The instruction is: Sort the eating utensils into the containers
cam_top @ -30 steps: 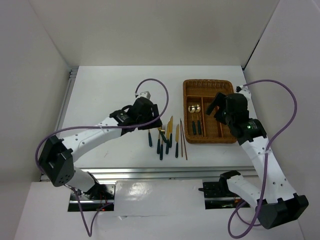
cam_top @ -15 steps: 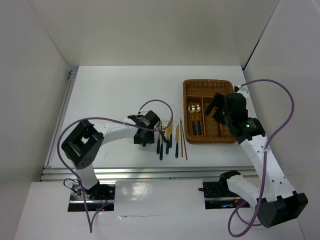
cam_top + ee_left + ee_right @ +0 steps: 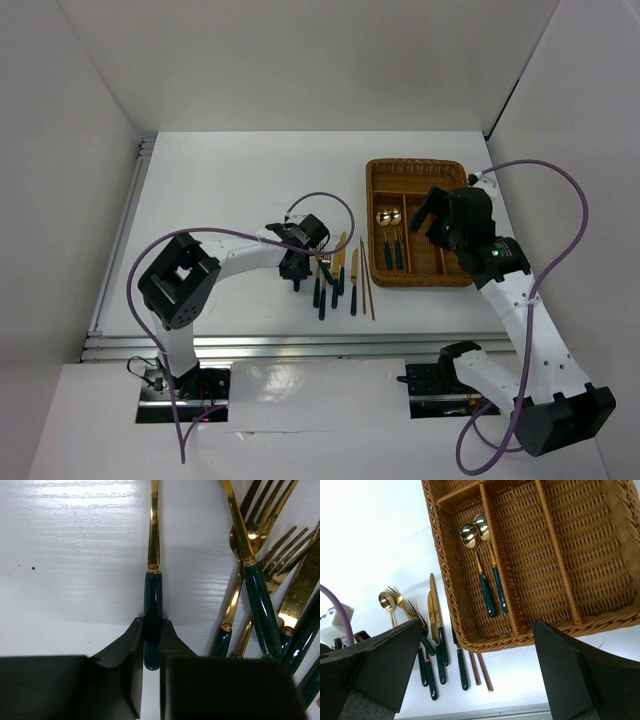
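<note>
Eating utensils [image 3: 338, 270] lay loose on the worktop [image 3: 220, 180] beside the wicker tray [image 3: 418, 163]. The left gripper [image 3: 151, 630] pinched the dark handle of the leftmost utensil [image 3: 152, 592]. The right gripper [image 3: 477, 626] hung spread above the tray's two spoons [image 3: 486, 595].

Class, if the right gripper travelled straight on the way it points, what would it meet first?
Probably the wicker tray: the right gripper, fingers open, aims into it near the two spoons. Depth is unclear, so whether spoon handles or bare weave come first cannot be told.
</note>
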Robot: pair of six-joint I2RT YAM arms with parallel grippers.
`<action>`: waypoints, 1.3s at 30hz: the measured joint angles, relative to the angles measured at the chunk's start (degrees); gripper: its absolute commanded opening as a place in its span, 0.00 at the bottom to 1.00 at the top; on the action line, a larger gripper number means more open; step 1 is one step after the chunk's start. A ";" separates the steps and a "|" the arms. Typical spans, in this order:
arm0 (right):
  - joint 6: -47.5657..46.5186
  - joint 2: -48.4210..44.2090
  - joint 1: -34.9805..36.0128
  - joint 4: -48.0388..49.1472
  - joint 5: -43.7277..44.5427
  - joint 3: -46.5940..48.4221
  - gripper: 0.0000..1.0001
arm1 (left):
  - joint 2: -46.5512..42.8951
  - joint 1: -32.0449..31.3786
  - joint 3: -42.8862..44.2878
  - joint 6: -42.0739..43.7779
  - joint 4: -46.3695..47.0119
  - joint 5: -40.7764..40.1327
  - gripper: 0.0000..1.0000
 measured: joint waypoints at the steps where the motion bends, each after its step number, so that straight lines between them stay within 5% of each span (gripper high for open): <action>1: 0.00 -0.11 0.00 0.00 0.02 0.00 0.99 | 0.09 0.00 0.07 -0.02 -0.04 -0.17 0.00; 11: -0.26 -0.24 0.00 0.22 0.09 -0.02 0.99 | -1.14 0.13 3.82 2.05 -5.18 1.03 0.00; 20: -0.22 2.54 0.00 0.59 3.63 -0.70 0.99 | -6.40 -2.25 20.17 5.88 -2.99 8.94 0.00; 26: 0.09 3.32 0.00 0.57 5.07 -0.90 0.99 | -0.33 -6.36 28.46 5.01 3.23 14.19 0.00; 39: 0.31 0.50 0.00 -1.11 8.55 0.33 0.99 | 10.82 -8.52 27.87 -2.27 15.78 13.33 0.01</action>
